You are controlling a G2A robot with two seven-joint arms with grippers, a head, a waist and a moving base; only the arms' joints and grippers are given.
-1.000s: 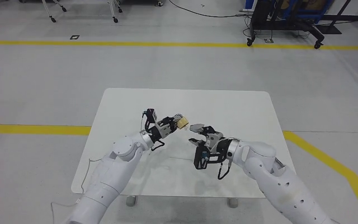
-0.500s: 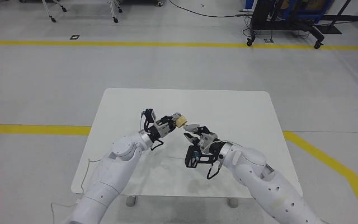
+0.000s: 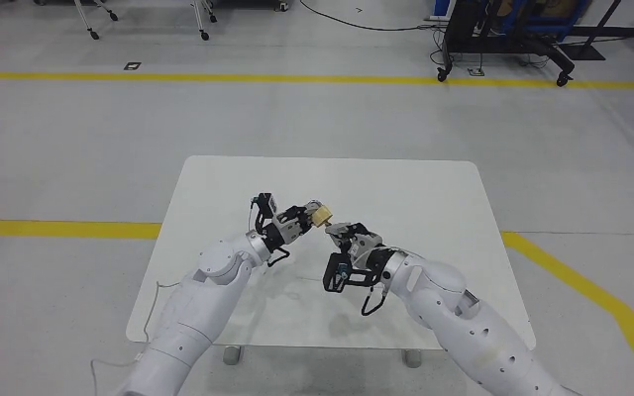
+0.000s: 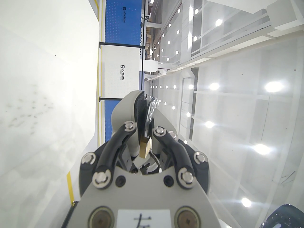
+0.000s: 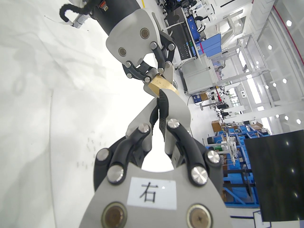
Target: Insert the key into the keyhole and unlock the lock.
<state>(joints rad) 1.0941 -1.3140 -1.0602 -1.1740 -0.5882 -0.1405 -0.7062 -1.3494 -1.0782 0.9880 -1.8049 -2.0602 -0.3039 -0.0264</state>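
The left gripper (image 3: 313, 216) and the right gripper (image 3: 340, 231) meet above the middle of the bench (image 3: 416, 188), off its surface. The left arm comes in from the near left corner, the right arm from the near right corner. The lock (image 3: 320, 214) sits clamped between the left gripper's fingers, on the side facing the right gripper. The right gripper's closed tips lie just beside the lock (image 5: 162, 84), on its right-edge side and slightly nearer the near edge.

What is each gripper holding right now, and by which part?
Left gripper clamps the brass lock by its shackle. Right gripper is shut with its tip at the lock; any key in its grip is hidden.
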